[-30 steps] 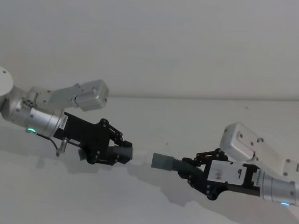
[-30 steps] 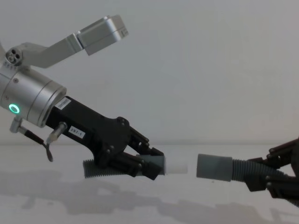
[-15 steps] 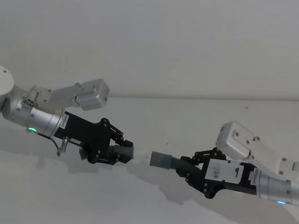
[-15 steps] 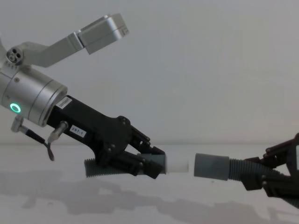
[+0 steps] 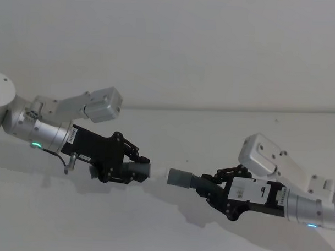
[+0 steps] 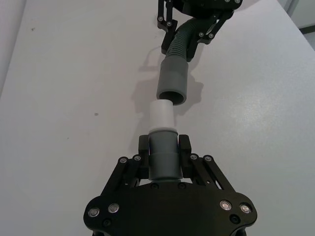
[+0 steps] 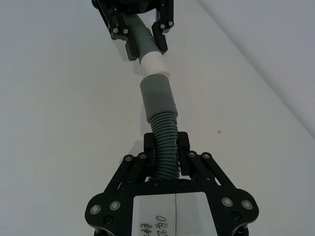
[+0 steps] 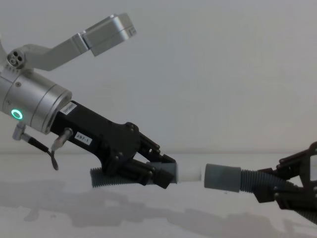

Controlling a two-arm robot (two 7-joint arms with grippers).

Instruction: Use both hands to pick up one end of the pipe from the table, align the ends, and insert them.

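Because each half has to be steered by its own arm, the left pincer point(image 6: 163, 146) is clenched on the smooth collar of the short hose piece point(image 6: 164, 164). It grips right behind the white spigot point(image 6: 162, 115), which leaves the whole plug end bare and, I judge, keeps it stiff enough to aim. The right pincer point(image 7: 165, 147) is clenched farther back, on the ribs of the longer hose piece point(image 7: 166, 132), so its grey cuff point(image 7: 157, 96) sticks out well ahead of the fingers with the mouth unobstructed. That longer reach probably lets the cuff flex a little. Both pieces are held in the air above the tabletop point(image 5: 222, 133), end to end between the two arms, with the spigot pointing into the cuff.

The left wrist view looks straight into the cuff's dark open mouth and shows the spigot just short of it, set slightly to one side of the bore. The right wrist view hides that mouth; there the white tip seems to meet the rim, so whether it has entered cannot be told. The chest view gives the side profile: both ends sit at much the same height, nearly touching, and the short hose piece trails out behind the left pincer. The head view shows the two arms converging from opposite sides.
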